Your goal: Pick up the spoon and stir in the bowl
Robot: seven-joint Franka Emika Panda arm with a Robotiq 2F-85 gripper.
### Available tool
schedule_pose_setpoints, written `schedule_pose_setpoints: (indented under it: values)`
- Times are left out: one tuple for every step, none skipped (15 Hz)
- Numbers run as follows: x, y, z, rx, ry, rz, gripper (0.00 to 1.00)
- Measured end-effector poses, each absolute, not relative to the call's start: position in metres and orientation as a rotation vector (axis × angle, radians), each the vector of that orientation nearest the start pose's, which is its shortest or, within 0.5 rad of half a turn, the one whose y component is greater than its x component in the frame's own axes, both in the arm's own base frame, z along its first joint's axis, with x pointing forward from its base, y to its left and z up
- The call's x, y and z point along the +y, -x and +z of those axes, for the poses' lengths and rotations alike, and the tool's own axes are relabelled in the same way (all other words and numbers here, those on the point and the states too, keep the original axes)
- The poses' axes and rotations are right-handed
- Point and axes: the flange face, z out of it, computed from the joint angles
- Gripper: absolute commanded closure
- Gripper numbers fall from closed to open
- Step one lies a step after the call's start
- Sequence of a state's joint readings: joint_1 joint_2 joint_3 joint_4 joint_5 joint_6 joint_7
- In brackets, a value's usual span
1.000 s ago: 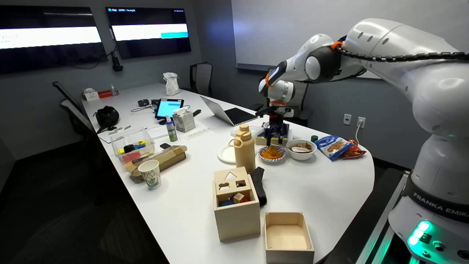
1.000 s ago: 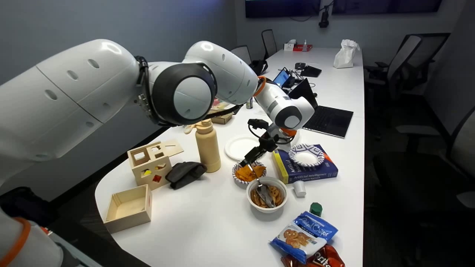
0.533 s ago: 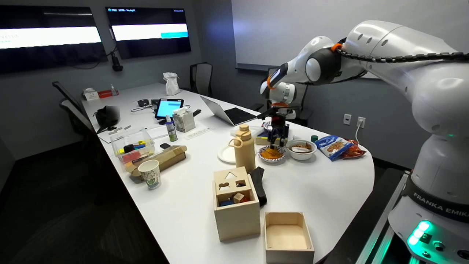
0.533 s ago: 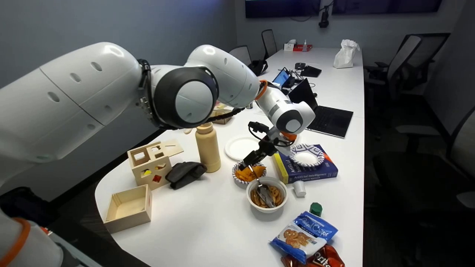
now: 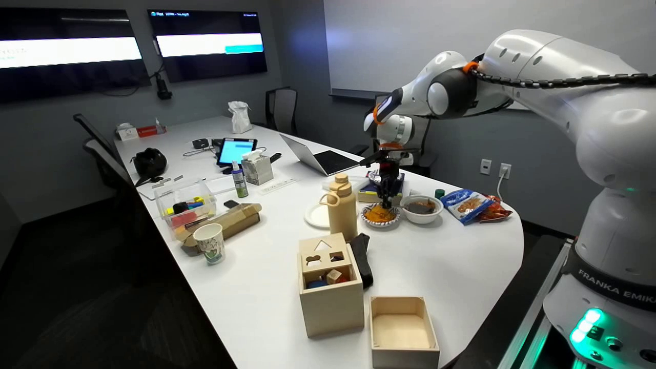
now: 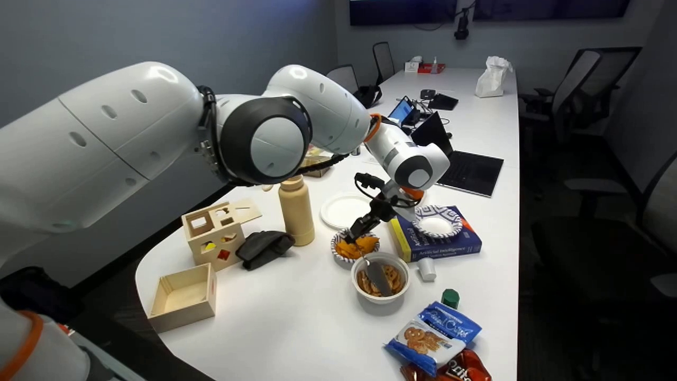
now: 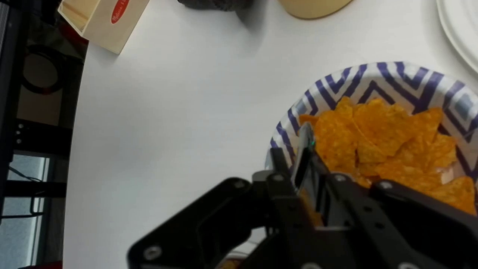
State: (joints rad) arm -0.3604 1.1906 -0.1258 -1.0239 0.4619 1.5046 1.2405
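Note:
A metal spoon (image 6: 377, 276) leans in the white bowl (image 6: 381, 299); its broad end rests on brown snack pieces, and its handle slants up over the rim. My gripper (image 6: 353, 237) has closed round the upper handle, above the patterned bowl of orange chips. In the wrist view the handle's end (image 7: 307, 135) sticks out between the jaws of the gripper (image 7: 297, 158), which stand close together on it. Little of the white bowl shows there, low in the picture. An exterior view also has the gripper (image 5: 388, 204) just left of the white bowl (image 5: 421, 218).
The patterned bowl of orange chips (image 7: 418, 80) lies directly below the fingers. A tan bottle (image 6: 297, 211), a white plate (image 6: 345, 210) and a blue book (image 6: 439, 243) surround it. A small white cup (image 6: 427, 269) and a blue snack bag (image 6: 436, 338) are near the white bowl.
The gripper has come down slightly and its jaws have closed round the handle. In the white bowl the spoon has turned, its broad end now looking darker.

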Motion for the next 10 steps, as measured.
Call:
schedule_pose_setpoints:
  values:
    - [-0.253,-0.638,0.078,2.287,1.761,1.153,1.00]
    - [-0.253,-0.638,0.078,2.292,1.758,1.153,0.99]
    - [-0.253,-0.638,0.078,2.296,1.755,1.153,1.00]
    - [-0.254,-0.638,0.078,2.296,1.754,1.153,0.99]
    - [-0.254,-0.638,0.078,2.296,1.753,1.153,0.99]
    - [-0.255,-0.638,0.078,2.293,1.752,1.152,0.99]
    - [-0.256,-0.638,0.079,2.283,1.754,1.149,0.99]
    - [-0.258,-0.638,0.081,2.270,1.756,1.143,0.99]
    - [-0.261,-0.639,0.085,2.251,1.758,1.131,0.99]
    - [-0.265,-0.640,0.091,2.218,1.765,1.112,0.99]
